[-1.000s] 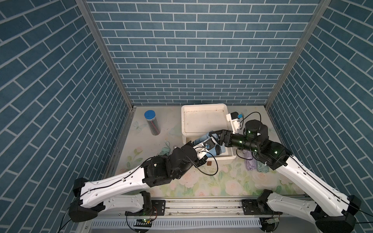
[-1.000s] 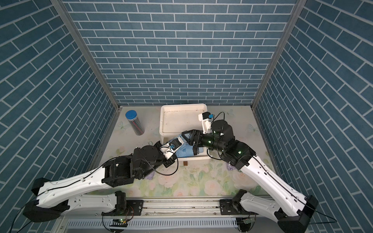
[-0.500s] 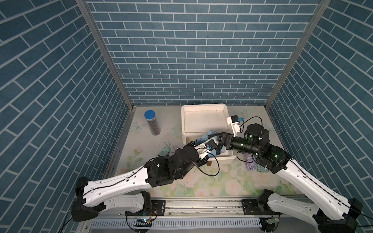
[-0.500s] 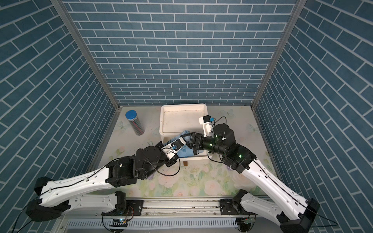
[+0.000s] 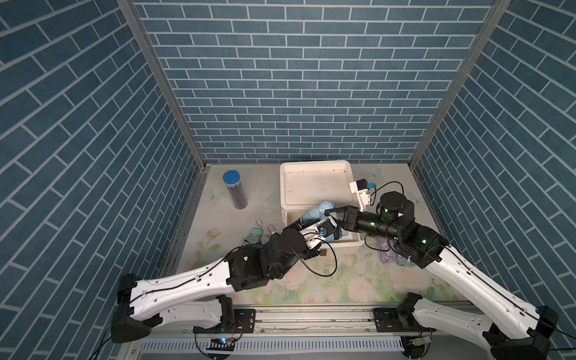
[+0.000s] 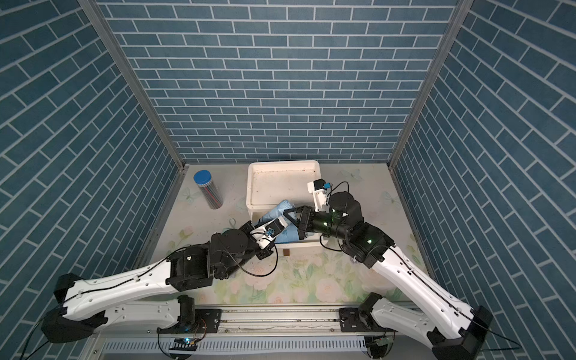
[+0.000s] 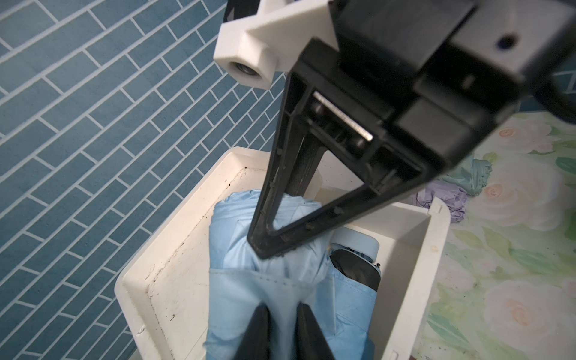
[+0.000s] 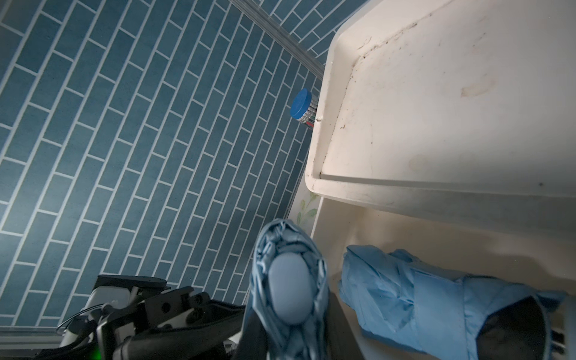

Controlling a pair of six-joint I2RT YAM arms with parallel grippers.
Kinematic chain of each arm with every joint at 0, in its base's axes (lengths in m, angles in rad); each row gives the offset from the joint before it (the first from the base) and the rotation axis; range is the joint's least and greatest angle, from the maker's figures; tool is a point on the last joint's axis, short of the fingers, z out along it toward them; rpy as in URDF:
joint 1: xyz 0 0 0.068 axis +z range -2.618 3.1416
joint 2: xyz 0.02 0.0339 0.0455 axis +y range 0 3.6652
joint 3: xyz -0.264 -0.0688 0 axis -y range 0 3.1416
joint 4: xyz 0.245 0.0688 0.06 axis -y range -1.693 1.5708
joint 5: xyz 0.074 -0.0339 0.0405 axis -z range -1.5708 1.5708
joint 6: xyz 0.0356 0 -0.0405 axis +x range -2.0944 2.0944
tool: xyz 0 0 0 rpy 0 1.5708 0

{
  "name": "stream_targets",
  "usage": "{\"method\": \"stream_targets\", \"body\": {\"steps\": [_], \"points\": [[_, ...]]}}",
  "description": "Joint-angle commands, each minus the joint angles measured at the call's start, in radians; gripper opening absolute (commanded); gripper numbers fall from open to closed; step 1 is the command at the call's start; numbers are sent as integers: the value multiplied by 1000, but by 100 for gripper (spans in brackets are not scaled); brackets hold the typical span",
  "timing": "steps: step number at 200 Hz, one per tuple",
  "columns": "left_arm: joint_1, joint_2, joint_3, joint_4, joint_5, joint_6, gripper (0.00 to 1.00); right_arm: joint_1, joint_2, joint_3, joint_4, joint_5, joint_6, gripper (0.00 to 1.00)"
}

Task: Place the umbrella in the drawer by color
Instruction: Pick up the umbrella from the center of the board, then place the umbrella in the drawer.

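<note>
Pale-blue umbrella (image 5: 314, 213) is changing hands. A moment ago the right gripper (image 8: 293, 311) stood spread wide just short of its capped end. Now its fingers are pressed in on either side of that end, with the rounded cap facing back toward the wrist. At the other end the left gripper (image 7: 282, 308), clamped tight a second ago, has eased. Its fingers (image 7: 258, 327) sit either side of a fold of fabric with a narrow gap, and I cannot tell whether they still pinch it.

The umbrella lies tilted between the two grippers over the open drawer (image 7: 436, 249), its capped end the higher one. Just beside the right gripper's fingers, lower in the drawer, a second blue umbrella (image 8: 436, 299) already rests, so the colour match looks right. By my reading the right arm now has control and can lay this one beside its twin once the left lets go fully.
</note>
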Motion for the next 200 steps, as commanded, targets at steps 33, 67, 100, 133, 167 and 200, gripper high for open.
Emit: {"method": "stream_targets", "body": {"steps": [33,67,100,133,167,200], "points": [[51,-49,5,132,-70,-113,61,5,-89,-17,38,69,-59,0],[157,-26,74,57,-124,-309,68,8,-180,-102,60,179,-85,0],[235,-11,113,-28,-158,-410,71,17,-241,-217,81,241,-93,0],[333,-33,124,-68,-97,-533,72,34,-276,-321,152,267,-109,0],[382,-50,96,-67,-17,-615,73,34,-274,-369,245,325,-167,0],[388,-47,65,-70,14,-665,72,34,-221,-346,320,405,-256,0]]}}
